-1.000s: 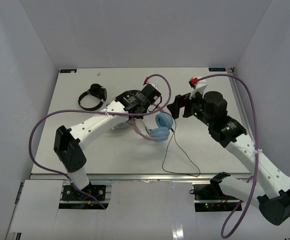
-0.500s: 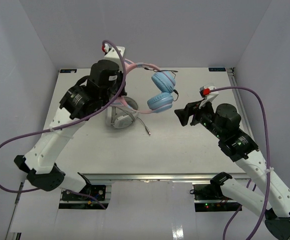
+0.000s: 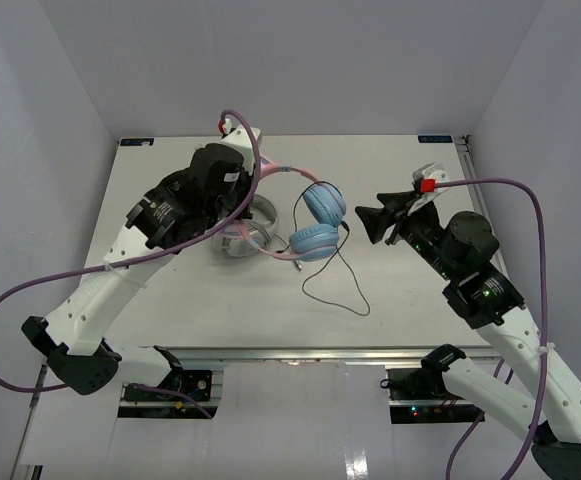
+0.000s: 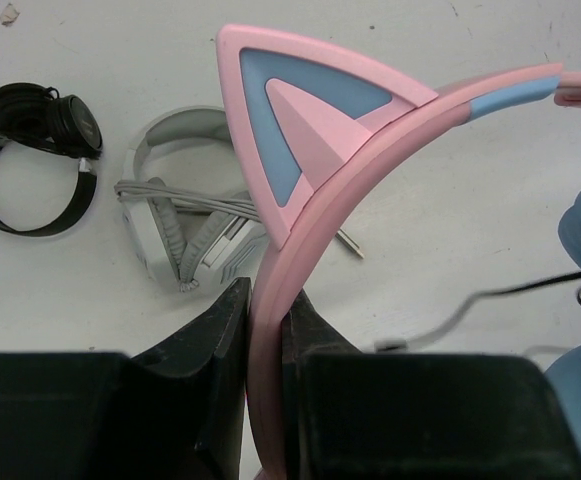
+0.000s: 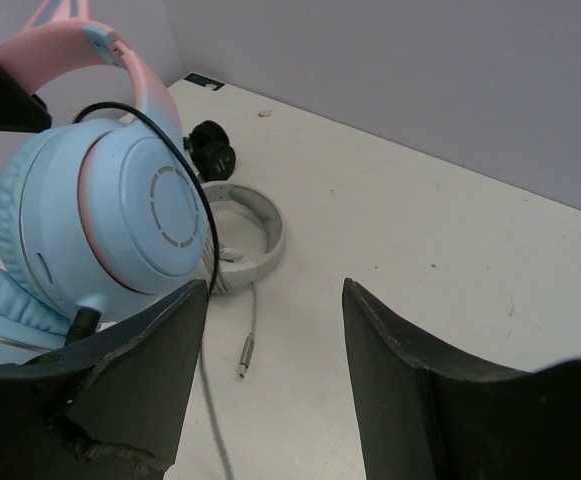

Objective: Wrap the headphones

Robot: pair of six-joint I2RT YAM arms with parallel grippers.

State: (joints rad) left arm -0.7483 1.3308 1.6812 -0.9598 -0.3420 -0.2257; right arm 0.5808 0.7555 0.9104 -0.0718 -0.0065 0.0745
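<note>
Here, the left pincer [image 4: 267,308] clamps the headphones [image 4: 370,130] by their headband.

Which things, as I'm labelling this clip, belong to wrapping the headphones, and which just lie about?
Job: pink-and-blue headphones, their dark cable, left gripper shut on the headband, right gripper open near the ear cups.
Lying about: grey-white headphones, small black headphones.

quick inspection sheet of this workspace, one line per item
surface: white table, no spills seen
job's things: headphones held above the table by the pink headband
clutter: grey-white headphones and small black headphones lying on the table
hands: left hand shut on the headband; right hand open, empty, beside an ear cup
cables: thin dark cable trails loose onto the table
surroundings: plain walls on three sides
</note>
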